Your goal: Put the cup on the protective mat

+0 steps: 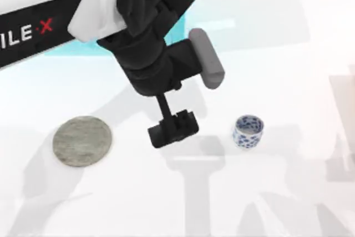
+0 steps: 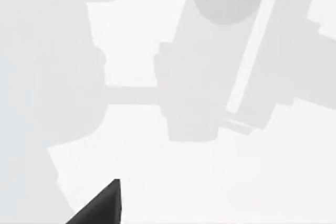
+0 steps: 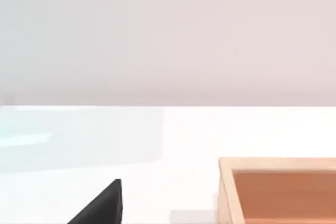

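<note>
On the table's left side, the protective mat (image 1: 82,140) lay flat and bare, with nothing resting on it, so we judged the placement not yet done. Near the middle, our left gripper (image 1: 173,130) hung over the tabletop between mat and cup, touching neither; we could not tell from above how its fingers stood, and the left wrist view gave us one dark fingertip (image 2: 102,206) over shadowed table (image 2: 220,187). To the right, well apart from the mat, the cup (image 1: 247,131) stood upright and ungrasped, its hollow looking empty. We judged the whole job still ahead: reach, grasp, carry leftward, set down. Through the right wrist view, a wooden box (image 3: 278,190) showed beside the right arm's fingertip (image 3: 102,205); no contents were visible in what we saw of its interior.
</note>
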Tool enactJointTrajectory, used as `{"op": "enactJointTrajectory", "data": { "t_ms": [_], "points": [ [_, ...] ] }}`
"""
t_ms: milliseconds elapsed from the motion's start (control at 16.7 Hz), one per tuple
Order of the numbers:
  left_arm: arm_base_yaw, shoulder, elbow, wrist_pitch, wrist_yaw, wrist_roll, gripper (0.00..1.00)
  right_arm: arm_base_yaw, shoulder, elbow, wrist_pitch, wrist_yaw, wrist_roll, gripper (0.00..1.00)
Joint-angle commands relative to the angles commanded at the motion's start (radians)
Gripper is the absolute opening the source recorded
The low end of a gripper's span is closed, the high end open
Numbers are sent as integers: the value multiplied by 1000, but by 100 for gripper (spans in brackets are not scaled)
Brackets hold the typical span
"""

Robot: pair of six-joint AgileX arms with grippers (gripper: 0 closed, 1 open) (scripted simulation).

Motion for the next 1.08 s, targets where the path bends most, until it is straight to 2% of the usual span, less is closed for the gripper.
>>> {"op": "enactJointTrajectory", "data": {
  "t_ms": [240, 600, 840, 1080],
  "points": [
    [-77, 306, 389, -207, 28, 89, 100, 0, 0, 0, 0, 0, 0, 100],
    [-119, 599, 870, -412, 37, 161, 100, 0, 0, 0, 0, 0, 0, 100],
    [-119, 683, 1054, -476, 32, 177, 100, 0, 0, 0, 0, 0, 0, 100],
    [-117, 695, 1090, -488, 31, 179, 100, 0, 0, 0, 0, 0, 0, 100]
  ]
}}
